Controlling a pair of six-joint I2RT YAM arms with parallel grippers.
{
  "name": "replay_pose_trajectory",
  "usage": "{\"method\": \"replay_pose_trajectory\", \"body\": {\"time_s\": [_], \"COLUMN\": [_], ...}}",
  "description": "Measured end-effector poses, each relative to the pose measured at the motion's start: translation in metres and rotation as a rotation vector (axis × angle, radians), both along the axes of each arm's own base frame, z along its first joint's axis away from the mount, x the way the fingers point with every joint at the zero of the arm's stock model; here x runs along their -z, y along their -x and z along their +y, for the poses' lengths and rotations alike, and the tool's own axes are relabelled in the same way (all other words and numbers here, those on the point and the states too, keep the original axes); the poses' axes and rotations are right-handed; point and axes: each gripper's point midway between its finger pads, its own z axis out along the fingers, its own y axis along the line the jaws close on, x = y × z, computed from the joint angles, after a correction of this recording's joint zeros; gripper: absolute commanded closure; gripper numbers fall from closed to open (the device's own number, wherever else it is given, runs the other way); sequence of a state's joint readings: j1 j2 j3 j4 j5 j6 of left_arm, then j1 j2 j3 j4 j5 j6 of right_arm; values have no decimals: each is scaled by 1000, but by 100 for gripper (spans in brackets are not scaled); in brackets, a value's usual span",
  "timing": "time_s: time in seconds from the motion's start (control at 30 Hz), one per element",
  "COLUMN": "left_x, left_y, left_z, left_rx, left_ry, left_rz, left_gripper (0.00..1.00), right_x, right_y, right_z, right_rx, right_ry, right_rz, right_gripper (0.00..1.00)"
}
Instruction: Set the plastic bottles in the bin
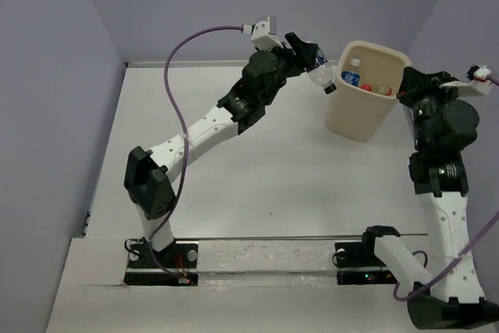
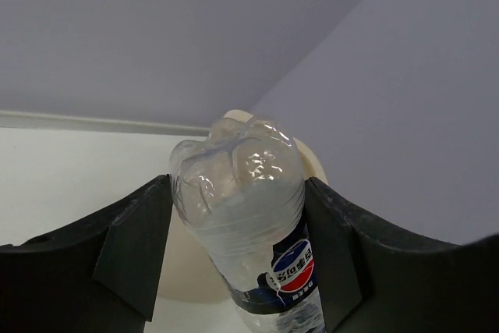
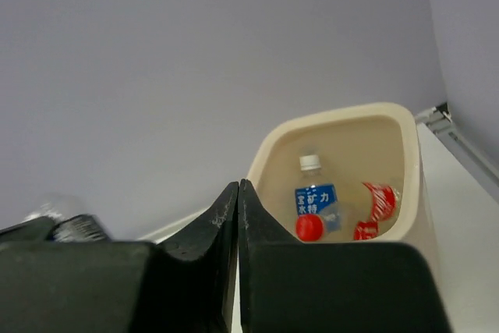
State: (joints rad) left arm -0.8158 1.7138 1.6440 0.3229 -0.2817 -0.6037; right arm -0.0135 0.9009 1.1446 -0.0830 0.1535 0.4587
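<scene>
Left gripper (image 1: 309, 58) part-closed on a clear crinkled bottle (image 2: 238, 193) with a blue-red label, base poking out ahead. Bin (image 1: 366, 126) just ahead and below the gripper. Best to reach further over the opening before release, or the bottle may clip the rim. Right gripper (image 3: 238, 200) closed tight, empty; binned bottles (image 3: 316, 202) beyond it.

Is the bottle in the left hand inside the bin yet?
Not yet. The left hand grips the bottle in the air, just outside the bin rim.
</scene>
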Motion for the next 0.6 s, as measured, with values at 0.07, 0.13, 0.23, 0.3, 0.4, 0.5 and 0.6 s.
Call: {"method": "replay_pose_trajectory", "body": {"time_s": [0.07,0.13,0.23,0.3,0.4,0.5,0.6], "left_x": [-3,2,8,13,20,24,30], "left_y": [-8,-16,-30,-36,-48,-57,-64], "left_z": [-24,-46,-78,-95,-115,-130,-141], "left_rx": [11,19,20,17,-5,-34,-57], "left_ry": [-4,-21,-33,-34,-19,16,51], "left_rz": [-17,-23,-38,-50,-69,-96,-123], "left_gripper": [86,86,88,89,89,89,75], "right_x": [-15,-26,-37,-35,-23,-12,-5], "right_y": [26,44,60,61,60,61,62], "right_z": [2,7,21,29,42,55,65], "right_rx": [-11,-34,-111,-157,-231,-305,-358], "right_ry": [-15,-24,-36,-39,-52,-74,-94], "right_rz": [-65,-111,-152,-145,-110,-85,-70], "right_gripper": [100,100,100,100,100,100,100]}}
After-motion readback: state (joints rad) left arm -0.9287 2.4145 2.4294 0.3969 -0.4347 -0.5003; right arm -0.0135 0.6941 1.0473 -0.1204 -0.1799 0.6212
